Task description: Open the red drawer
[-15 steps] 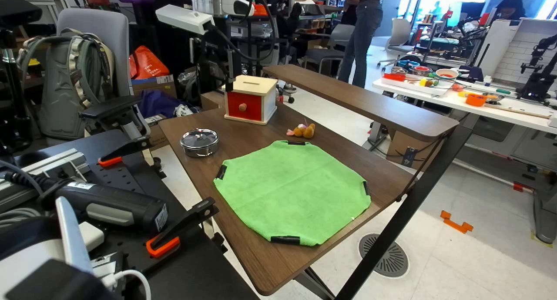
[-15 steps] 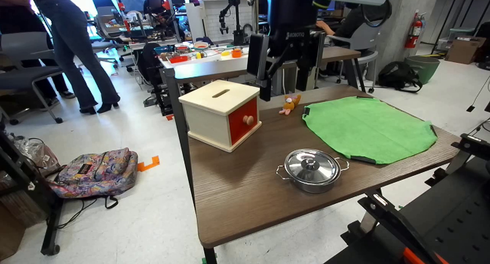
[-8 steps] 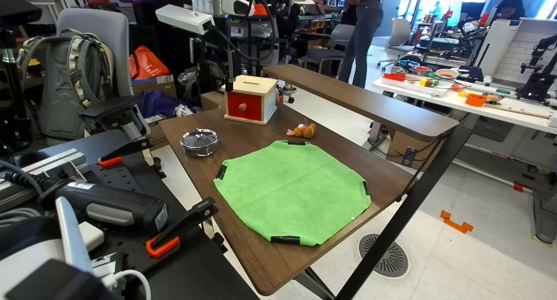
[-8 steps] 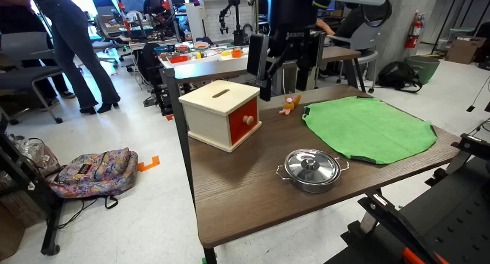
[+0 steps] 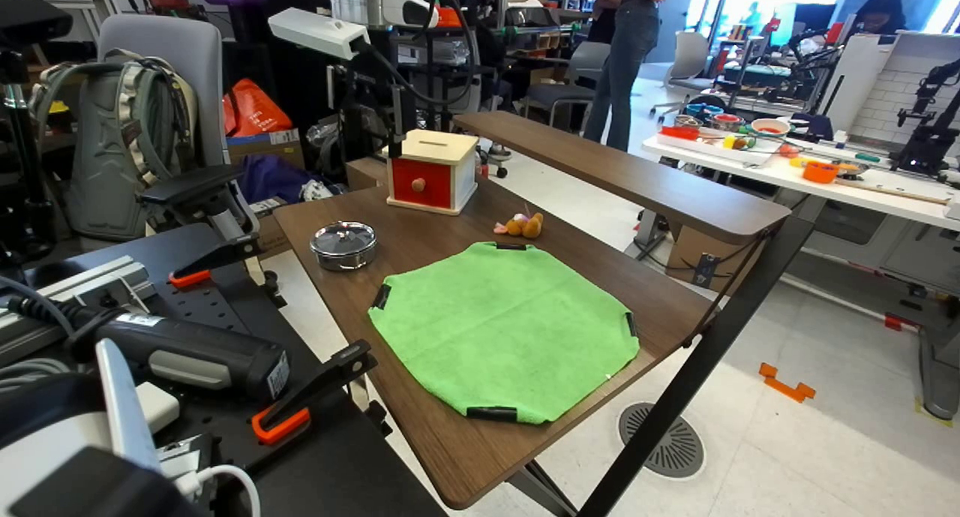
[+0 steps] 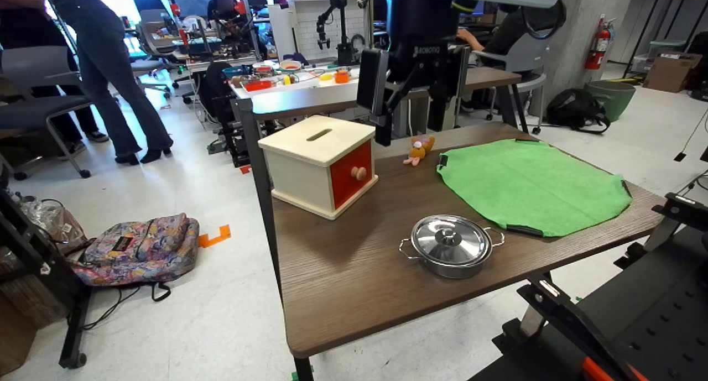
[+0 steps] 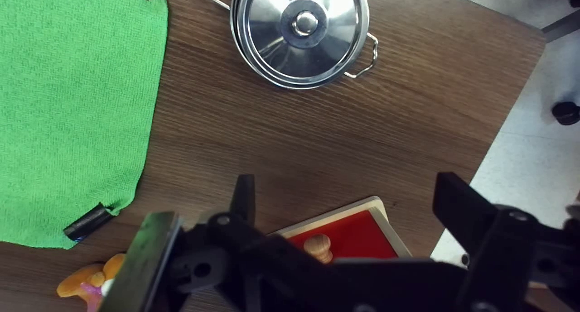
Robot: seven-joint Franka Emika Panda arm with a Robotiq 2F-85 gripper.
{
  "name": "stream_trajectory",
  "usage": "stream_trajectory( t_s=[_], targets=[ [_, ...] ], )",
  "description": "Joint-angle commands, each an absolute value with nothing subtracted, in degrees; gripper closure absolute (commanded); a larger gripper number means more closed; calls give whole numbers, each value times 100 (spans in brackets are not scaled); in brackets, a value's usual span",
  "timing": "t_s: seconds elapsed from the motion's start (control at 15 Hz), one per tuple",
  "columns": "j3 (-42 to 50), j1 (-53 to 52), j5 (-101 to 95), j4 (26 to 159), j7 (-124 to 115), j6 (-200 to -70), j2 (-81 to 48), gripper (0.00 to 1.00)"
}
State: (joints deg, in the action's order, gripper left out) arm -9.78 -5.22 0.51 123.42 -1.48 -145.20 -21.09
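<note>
- Hanging spread wide, the gripper [image 6: 410,128] is marked "ROBOTIQ".
- The red drawer [image 6: 347,177] is closed, as before.
- A small move was made by the person in jeans [image 5: 630,59].

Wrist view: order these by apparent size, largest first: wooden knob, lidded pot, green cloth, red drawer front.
1. Green cloth, runs out of view
2. Lidded pot, cut off at top of view
3. Red drawer front, visible part only; the gripper hides some, so full size unsure
4. Wooden knob

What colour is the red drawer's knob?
The knob is light brown with wood grain, clearest in the wrist view.
</note>
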Motion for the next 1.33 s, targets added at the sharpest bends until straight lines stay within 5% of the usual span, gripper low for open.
stream_trajectory(
  t_s=[0.0, 1.27],
  targets=[
    [-890, -612, 110, 12333, -108, -14504, -2101, 0],
    [-533, -1043, -1506, 11522, 574, -15037, -3078, 0]
  ],
)
